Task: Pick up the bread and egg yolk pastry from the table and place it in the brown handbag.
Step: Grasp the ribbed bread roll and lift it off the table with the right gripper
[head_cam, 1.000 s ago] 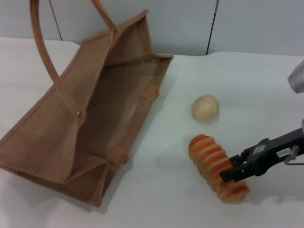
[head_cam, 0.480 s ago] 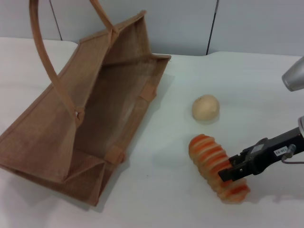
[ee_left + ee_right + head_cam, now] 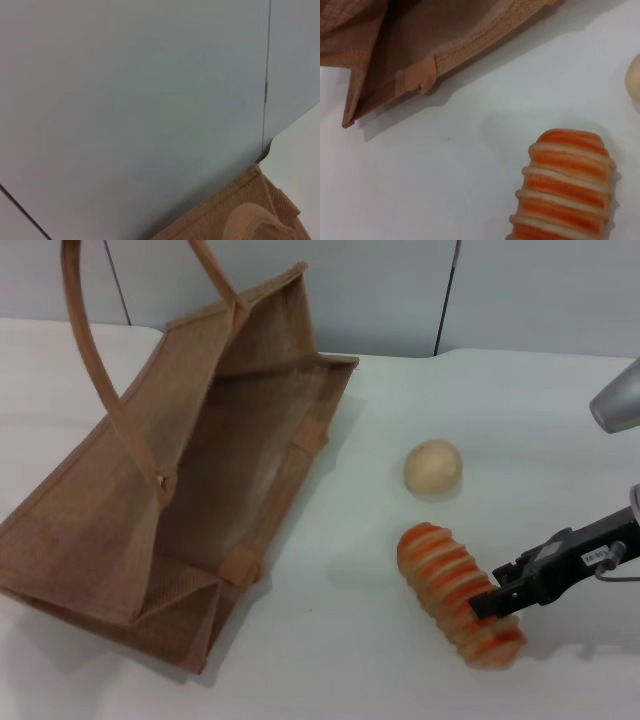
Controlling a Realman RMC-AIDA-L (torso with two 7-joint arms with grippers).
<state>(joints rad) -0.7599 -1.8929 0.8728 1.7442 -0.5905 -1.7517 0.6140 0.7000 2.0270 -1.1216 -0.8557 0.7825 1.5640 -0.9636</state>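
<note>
Bread (image 3: 458,594): elongated ridged loaf, orange and cream stripes, lying flat on the white counter (image 3: 330,660), long axis running diagonally, far end toward the pastry, near end toward the robot's right. Right wrist view shows its far end and ridges close up (image 3: 567,187), resting on the counter.

Right hand (image 3: 492,602): black, comes in from the right edge, low, tip at the loaf's near end, touching or overlapping it in the head view. It is part open, not clenched on the loaf. Loaf is not lifted.

Egg yolk pastry (image 3: 433,467): small smooth pale beige ball, on the counter just beyond the loaf's far end, apart from it. A sliver of it shows at the edge of the right wrist view (image 3: 634,80).

Brown handbag (image 3: 150,510): large tan woven jute tote with lighter edge trim, lying on its side at the robot's left, mouth gaping toward the food, well apart from both items. Inside looks bare. One long looped handle (image 3: 95,360) arches upward.

Left hand: not in view. Left wrist view only shows grey wall panel (image 3: 130,100) and a corner of the bag.
</note>
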